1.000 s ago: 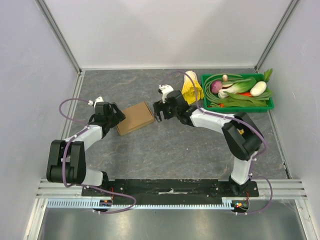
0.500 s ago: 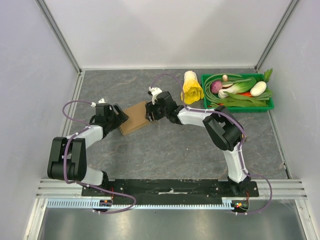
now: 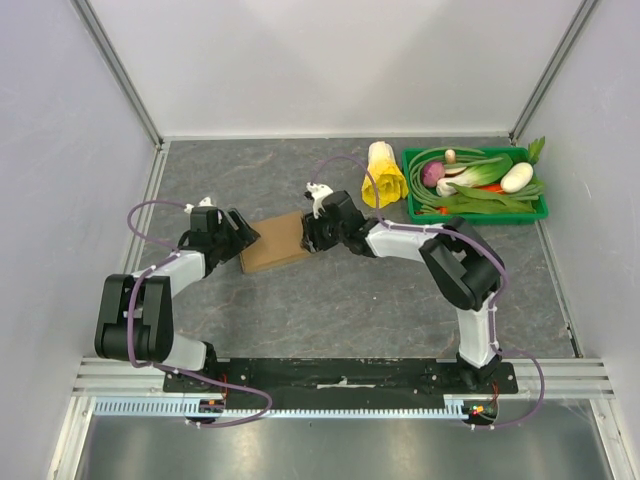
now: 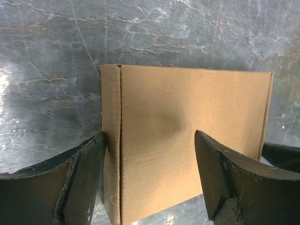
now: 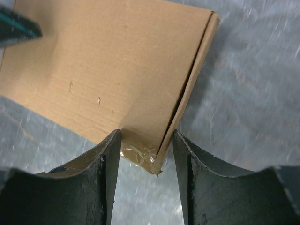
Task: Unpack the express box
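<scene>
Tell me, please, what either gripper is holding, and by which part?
The right gripper brackets a corner of the box, clamped or not I cannot tell; the left gripper stands open at the opposite end.

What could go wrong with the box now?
The right gripper straddles just one taped corner of the box, so it might slip off or rip the cardboard. The left gripper stands open at the other end, not clamping, so the box could slide.

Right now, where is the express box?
In the top view the express box lies flat left of centre, between the left gripper and the right gripper.
</scene>
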Motion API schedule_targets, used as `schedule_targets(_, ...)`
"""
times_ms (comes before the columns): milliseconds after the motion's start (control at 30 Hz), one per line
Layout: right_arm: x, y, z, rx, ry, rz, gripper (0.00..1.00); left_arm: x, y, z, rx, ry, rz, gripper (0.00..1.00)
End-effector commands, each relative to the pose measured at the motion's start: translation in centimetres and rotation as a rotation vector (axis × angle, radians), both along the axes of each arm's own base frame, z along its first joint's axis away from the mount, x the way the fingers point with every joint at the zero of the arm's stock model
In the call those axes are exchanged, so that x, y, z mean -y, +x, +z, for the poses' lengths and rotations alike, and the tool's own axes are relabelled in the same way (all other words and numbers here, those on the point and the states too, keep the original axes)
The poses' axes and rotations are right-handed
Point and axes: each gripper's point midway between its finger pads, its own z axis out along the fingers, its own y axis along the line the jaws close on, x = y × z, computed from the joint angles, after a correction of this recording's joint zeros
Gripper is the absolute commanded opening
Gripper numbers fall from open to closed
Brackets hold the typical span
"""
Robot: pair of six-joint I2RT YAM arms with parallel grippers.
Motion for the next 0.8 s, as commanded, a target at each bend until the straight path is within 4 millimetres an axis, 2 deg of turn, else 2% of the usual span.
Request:
schedule_targets(0, 1.0, -5.5, 0.4, -0.086, -0.035, 0.048, 0.54, 3.2, 0.7, 2.5, 0.091, -0.087, -0.158, 0.81)
schedule_targets(33, 1.9, -6.7, -0.4, -0.12, -0.049, 0.031, 0.54, 3.7, 1.1, 3.0, 0.107, -0.098, -0.176, 0.81)
schedule_targets(67, 2.7, -6.9, 0.2, -0.112, -0.061, 0.002, 0.54, 4.2, 1.2, 2.9, 0.104, -0.11, -0.195, 0.81)
schedule_targets(100, 3.1, -7.3, 0.4, -0.112, -0.064, -0.008, 0.54, 4.8, 1.1, 2.1, 0.074, -0.13, -0.222, 0.81)
schedule_targets(133, 3.6, -8.4, -0.2, -0.123, -0.08, -0.002, 0.54, 5.6, 1.8, 2.6, 0.084, -0.138, -0.248, 0.81)
schedule_targets(167, 4.2, -9.3, -0.5, -0.14, -0.1, 0.0, 0.54, 6.1, 2.0, 2.3, 0.071, -0.146, -0.266, 0.8)
schedule_targets(200, 4.6, -9.8, 0.2, -0.13, -0.104, -0.001, 0.54, 6.7, 2.1, 1.5, 0.046, -0.158, -0.284, 0.8)
schedule_targets(233, 5.0, -10.9, -0.2, -0.137, -0.121, 0.01, 0.54, 7.3, 2.9, 1.8, 0.055, -0.162, -0.295, 0.79)
schedule_targets(267, 5.3, -11.5, 0.2, -0.139, -0.124, 0.008, 0.55, 8.0, 3.1, 1.8, 0.054, -0.163, -0.315, 0.79)
schedule_targets(300, 5.8, -11.6, 0.2, -0.135, -0.137, -0.009, 0.55, 8.4, 3.8, 2.4, 0.066, -0.166, -0.318, 0.78)
schedule_targets(367, 6.8, -12.0, 0.8, -0.136, -0.161, -0.039, 0.57, 8.9, 4.2, 2.1, 0.059, -0.171, -0.32, 0.78)
schedule_targets(400, 7.2, -11.9, 1.1, -0.136, -0.167, -0.058, 0.6, 8.8, 4.8, 2.7, 0.071, -0.17, -0.308, 0.78)
schedule_targets(433, 7.9, -11.0, 1.9, -0.097, -0.186, -0.112, 0.63, 8.7, 5.1, 3.0, 0.076, -0.16, -0.299, 0.77)
schedule_targets(467, 8.5, -10.9, 3.0, -0.079, -0.188, -0.135, 0.66, 8.3, 4.8, 2.9, 0.052, -0.146, -0.283, 0.77)
schedule_targets(533, 9.2, -9.7, 5.1, -0.013, -0.193, -0.19, 0.77, 6.9, 5.7, 3.5, 0.059, -0.076, -0.22, 0.78)
schedule_targets(567, 9.6, -9.4, 6.6, 0.021, -0.182, -0.204, 0.83, 6.3, 5.7, 4.6, 0.076, -0.051, -0.198, 0.78)
schedule_targets(633, 9.9, -8.4, 8.7, 0.098, -0.187, -0.216, 0.89, 4.8, 5.2, 5.0, 0.051, 0.007, -0.141, 0.8)
schedule_targets(667, 10.0, -8.0, 9.7, 0.13, -0.183, -0.22, 0.93, 4.4, 5.0, 6.2, 0.072, 0.019, -0.126, 0.82)
schedule_targets(733, 9.9, -7.0, 11.3, 0.196, -0.207, -0.202, 0.96, 3.5, 3.8, 6.5, 0.042, 0.05, -0.092, 0.86)
schedule_targets(767, 10.0, -6.2, 10.8, 0.213, -0.244, -0.209, 0.97, 3.2, 3.4, 7.7, 0.063, 0.055, -0.079, 0.88)
